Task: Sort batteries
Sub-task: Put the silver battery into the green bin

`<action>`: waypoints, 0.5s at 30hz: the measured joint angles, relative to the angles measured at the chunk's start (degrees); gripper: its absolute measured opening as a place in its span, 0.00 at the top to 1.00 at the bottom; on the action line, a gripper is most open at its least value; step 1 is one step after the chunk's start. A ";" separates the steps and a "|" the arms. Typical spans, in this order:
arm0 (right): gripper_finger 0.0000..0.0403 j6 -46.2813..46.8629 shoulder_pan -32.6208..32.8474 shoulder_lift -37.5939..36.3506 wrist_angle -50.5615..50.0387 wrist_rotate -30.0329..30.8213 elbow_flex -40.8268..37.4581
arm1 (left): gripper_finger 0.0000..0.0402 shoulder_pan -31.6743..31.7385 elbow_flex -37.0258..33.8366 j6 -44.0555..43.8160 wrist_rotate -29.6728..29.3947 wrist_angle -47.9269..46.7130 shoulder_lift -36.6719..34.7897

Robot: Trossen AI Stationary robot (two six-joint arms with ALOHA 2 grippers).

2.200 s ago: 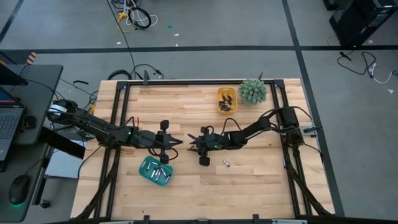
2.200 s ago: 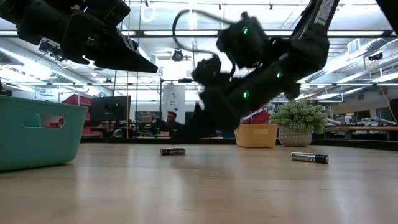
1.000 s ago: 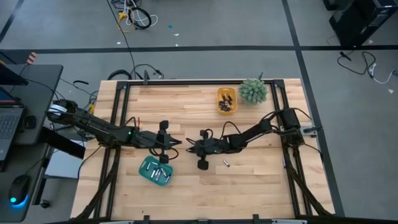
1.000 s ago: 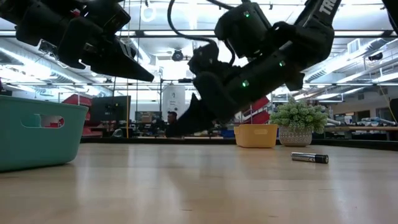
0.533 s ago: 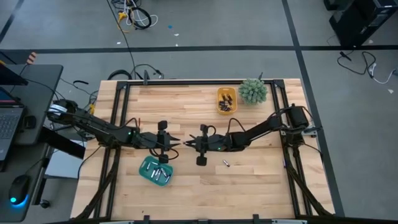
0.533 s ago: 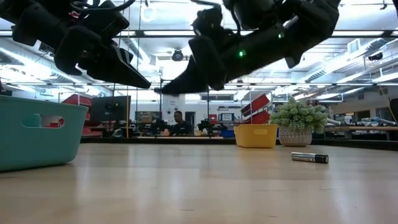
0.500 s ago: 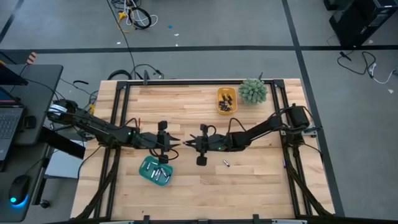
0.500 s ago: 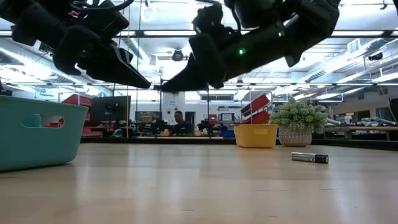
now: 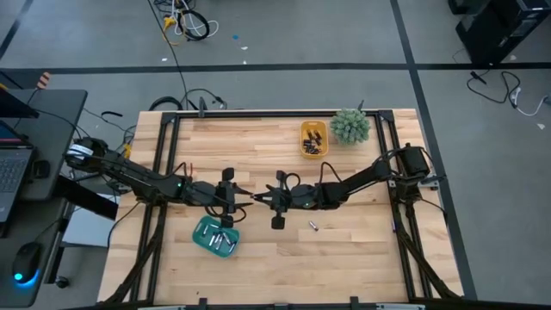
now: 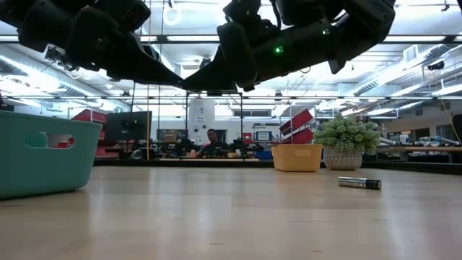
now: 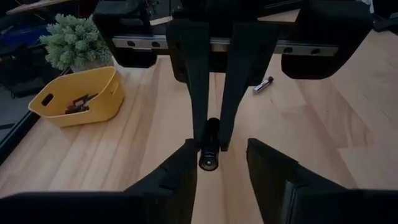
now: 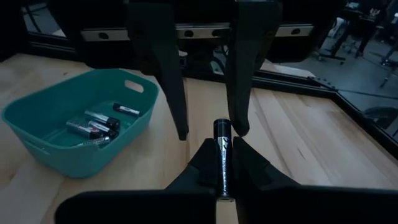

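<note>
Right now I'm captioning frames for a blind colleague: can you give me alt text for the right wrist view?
The right pincer is shut on a black battery, holding it out between the open fingers of the left pincer facing it. Beside them on the wooden table, a teal tray holds several batteries.

Readable text: none — no word, brand or number can be made out in any view.
Held battery point(image 12: 222, 155): small pale marks run along its dark side in the right wrist view — too fine to read.
Batteries in the teal tray point(image 12: 99, 124): light bands and specks of print, not legible.
Battery lying on the table point(image 10: 359, 183): a label band shows in the low view, lettering not legible.
Red panel in the room behind point(image 10: 302, 121): white marks on it, unreadable.
</note>
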 joint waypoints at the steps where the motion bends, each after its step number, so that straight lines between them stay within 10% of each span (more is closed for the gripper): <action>1: 0.96 -0.04 -0.02 0.00 0.00 0.00 0.00 | 0.66 0.00 0.00 0.00 -0.14 -0.12 0.00; 15: 0.96 -0.24 0.00 -0.01 0.04 -0.02 0.02 | 0.94 0.02 0.00 1.22 -3.35 -0.39 0.00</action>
